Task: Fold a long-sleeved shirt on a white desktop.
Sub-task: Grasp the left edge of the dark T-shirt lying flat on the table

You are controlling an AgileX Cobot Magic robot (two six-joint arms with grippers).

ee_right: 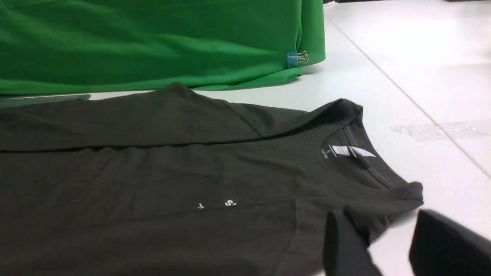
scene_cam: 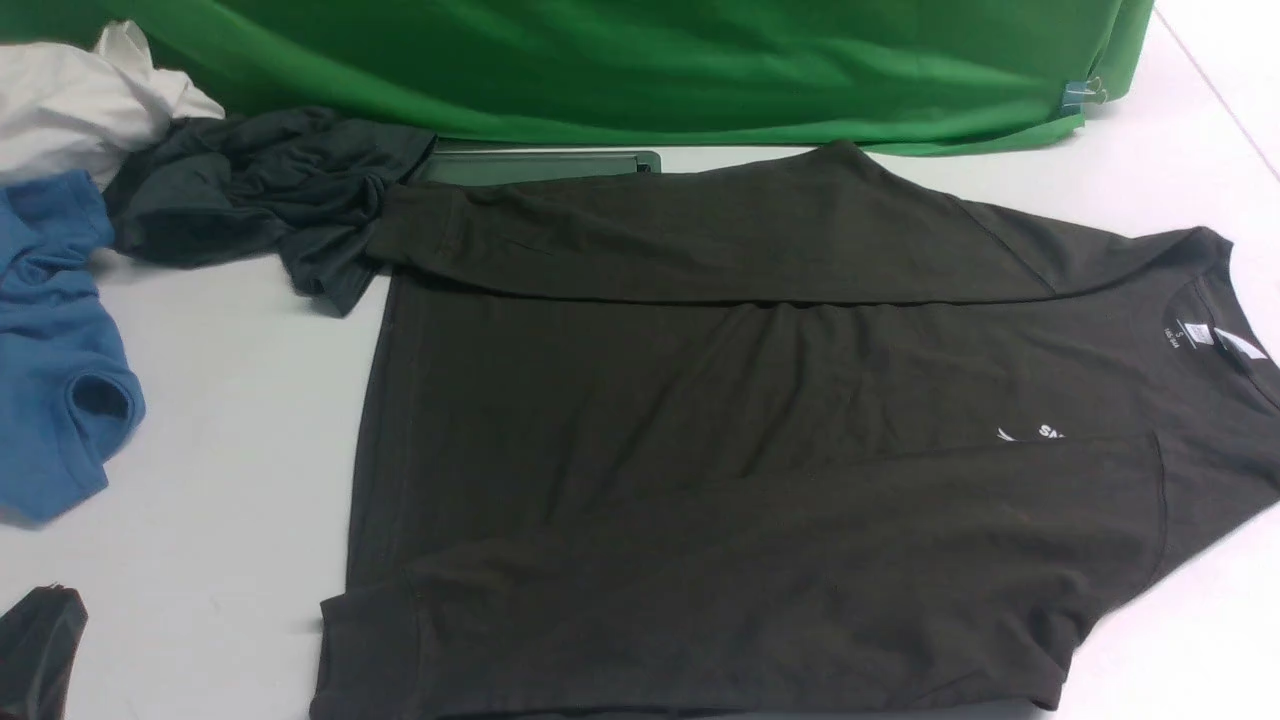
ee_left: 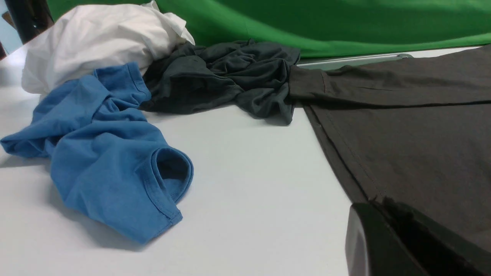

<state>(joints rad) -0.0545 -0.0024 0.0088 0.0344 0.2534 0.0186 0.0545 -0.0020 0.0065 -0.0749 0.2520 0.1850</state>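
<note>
The left gripper (ee_left: 378,203) is closed, its fingertips together with nothing visible between them; whether it touches the dark cloth behind it I cannot tell. The right gripper (ee_right: 378,220) stands partly open, with a clear gap between its blurred fingers and no cloth gripped; the shirt's shoulder shows behind them, and contact is hard to judge.

The long-sleeved shirt (scene_cam: 640,400) lies across the white desktop (scene_cam: 230,400), both sleeves laid lengthwise over the body, the collar toward the robot's right. In the front view the near sleeve's lower edge is cut off by the frame, as is the collar's outer side, and the right gripper is out of view. Only a dark tip of the left arm (scene_cam: 40,650) shows there. The near sleeve covers most of the white chest print (scene_cam: 1035,433) (an "S" is about all I would swear to).

Inside the neck, printed sizing (ee_right: 327,152) reads "S", with smaller figures below too blurred to be sure of. Beside it are white neck labels (ee_right: 351,151), their wording too small to read.
</note>
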